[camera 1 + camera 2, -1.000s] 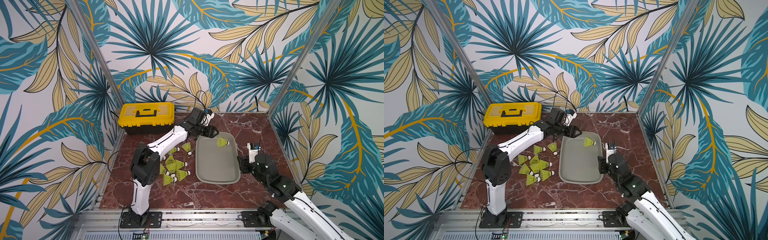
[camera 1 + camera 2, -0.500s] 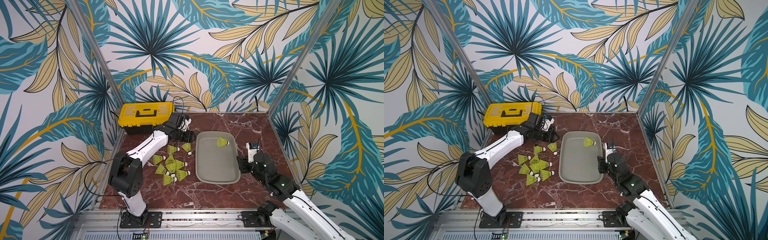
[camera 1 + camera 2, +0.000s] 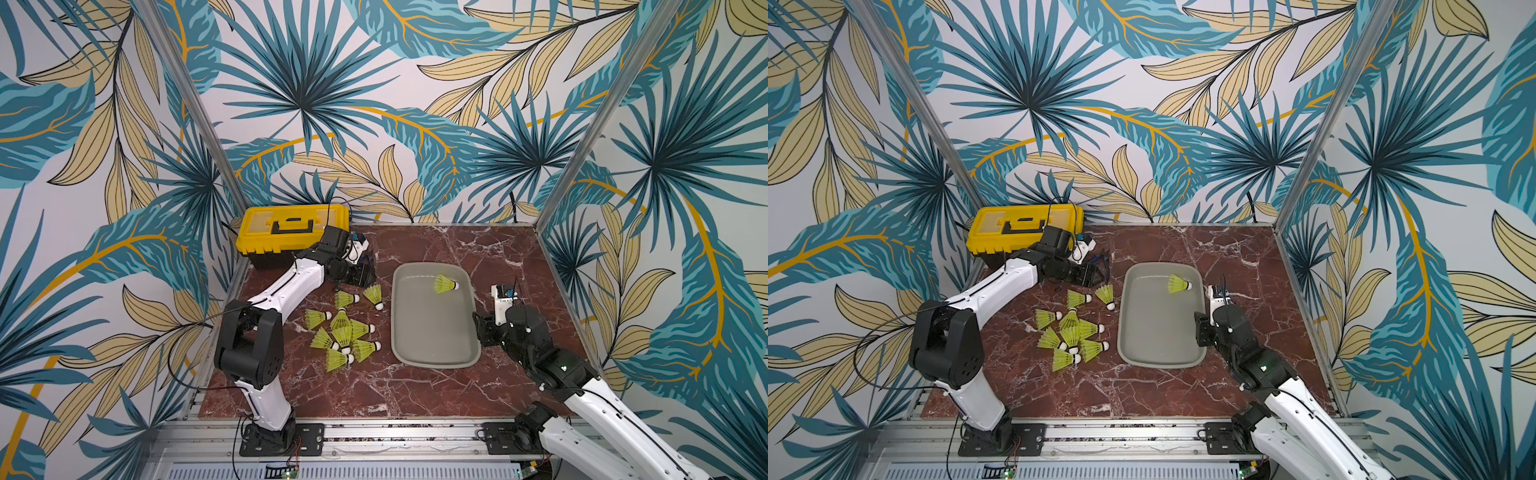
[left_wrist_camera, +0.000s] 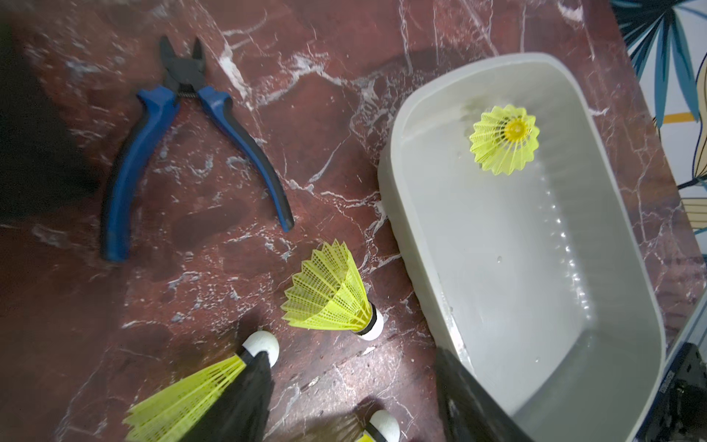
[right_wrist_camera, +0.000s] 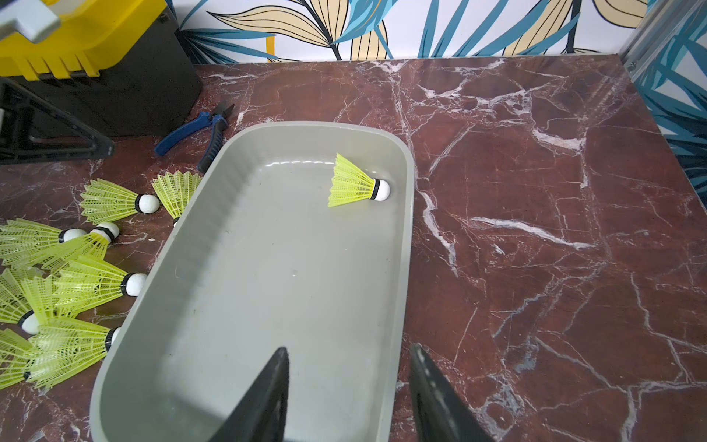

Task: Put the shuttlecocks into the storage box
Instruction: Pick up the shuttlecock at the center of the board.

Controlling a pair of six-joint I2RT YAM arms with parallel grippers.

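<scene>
The storage box is a shallow grey tray at mid table. One neon yellow-green shuttlecock lies in its far end. Several more shuttlecocks lie heaped on the marble left of the box. My left gripper hangs open above the far end of that heap, holding nothing. My right gripper is open astride the box's right rim.
A yellow-lidded black toolbox stands at the back left, just behind my left wrist. Blue-handled pliers lie between it and the box. Walls enclose the table on three sides.
My left arm has drawn back leftward from the box's far corner to the heap by the toolbox. The shuttlecock in the box and my right arm have stayed put.
</scene>
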